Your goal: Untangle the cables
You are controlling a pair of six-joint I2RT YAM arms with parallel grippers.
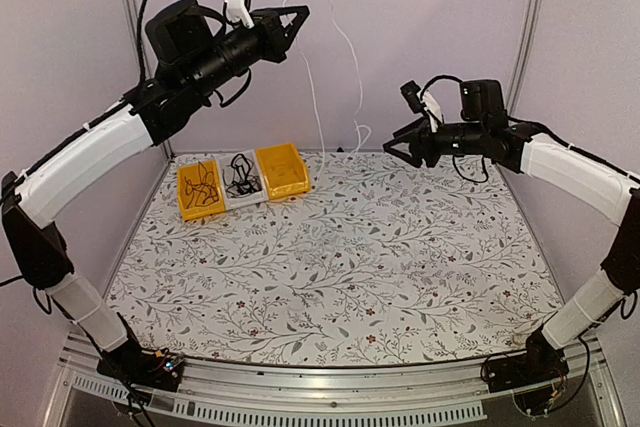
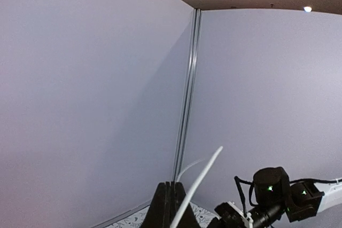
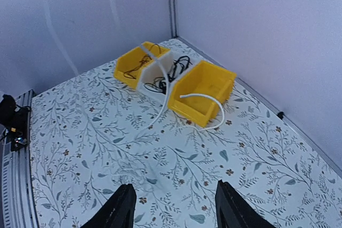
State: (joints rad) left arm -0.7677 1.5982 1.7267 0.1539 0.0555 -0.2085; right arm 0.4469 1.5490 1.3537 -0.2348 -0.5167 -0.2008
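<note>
White cable (image 1: 318, 97) is pinched in the tight-shut jaws of the left gripper (image 1: 300, 19) and trails down from them to the table (image 1: 380, 247). Its curled end lies ahead of the right gripper (image 3: 175, 186), whose jaws stand apart, seemingly clear of it. Black cables (image 1: 203, 185) sit in bins (image 1: 283, 172) beyond those parted jaws

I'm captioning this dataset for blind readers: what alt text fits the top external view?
The left gripper, raised high and shut on the white cable, lets it hang to the floral table; the right gripper is open beside it. Black cables lie in bins at back left.
</note>
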